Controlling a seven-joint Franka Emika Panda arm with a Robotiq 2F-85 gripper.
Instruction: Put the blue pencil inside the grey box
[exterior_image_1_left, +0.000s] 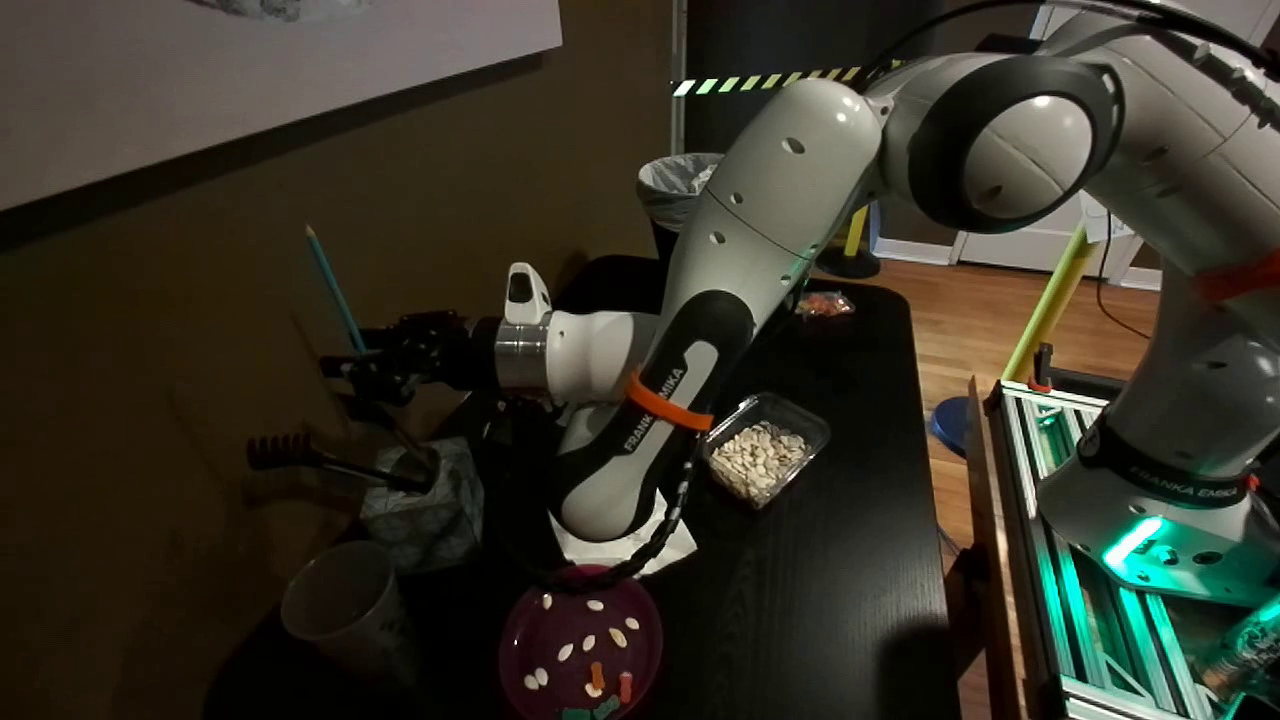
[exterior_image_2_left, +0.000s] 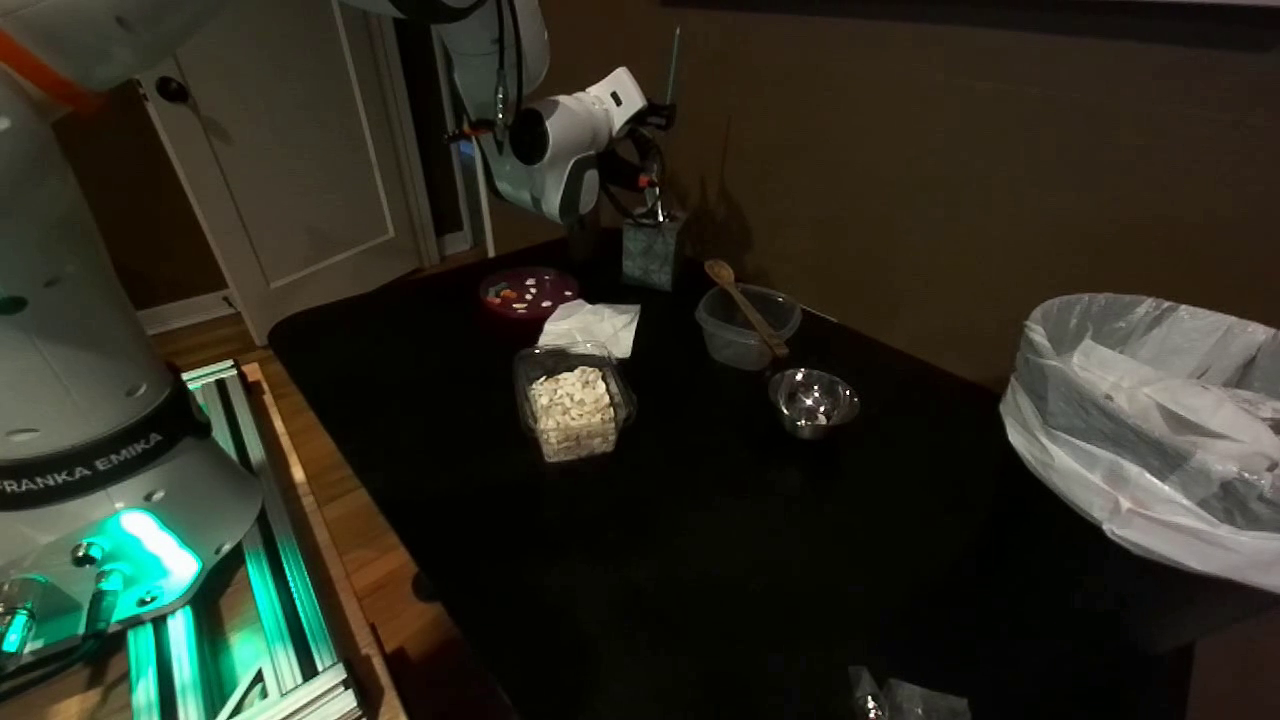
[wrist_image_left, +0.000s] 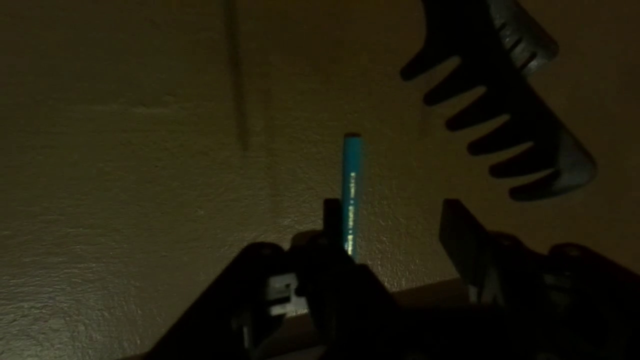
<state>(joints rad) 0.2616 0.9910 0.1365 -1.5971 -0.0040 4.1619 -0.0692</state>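
The thin, straight, light blue pencil (wrist_image_left: 352, 165) is located at the black two-finger gripper (wrist_image_left: 391, 212). In the wrist view, the black fingers (wrist_image_left: 456, 230) are set apart, with a wide gap between them; the pencil is seen just beside one finger, and space is left between it and the opposite finger. Whether the nearer finger is touched by the shaft cannot be told. One end of the pencil is shown in front of the brown wall (wrist_image_left: 125, 175). In both exterior views, the shaft is directed steeply upward from the gripper, and its lower part is hidden.

The pale grey, patterned, squarish box (exterior_image_1_left: 420, 522) is positioned on the black table (exterior_image_1_left: 840, 580), below the gripper. A black toothed utensil (exterior_image_1_left: 280, 452) is seated in the box opening, with its head projecting outward. Whether any part of the pencil is contained in the box cannot be told.

In an exterior view, a translucent pale cup (exterior_image_1_left: 345, 610) is placed beside the box. A round purple dish (exterior_image_1_left: 527, 632), on which white seeds (exterior_image_1_left: 566, 652) are laid, is placed near a white paper sheet (exterior_image_2_left: 590, 325). A clear square plastic tub (exterior_image_1_left: 806, 424) is filled with beige flakes (exterior_image_1_left: 752, 462). A wooden spoon (exterior_image_2_left: 738, 298) is laid across a clear plastic bowl (exterior_image_2_left: 728, 345), and a metal bowl (exterior_image_2_left: 800, 424) is placed just beside it.
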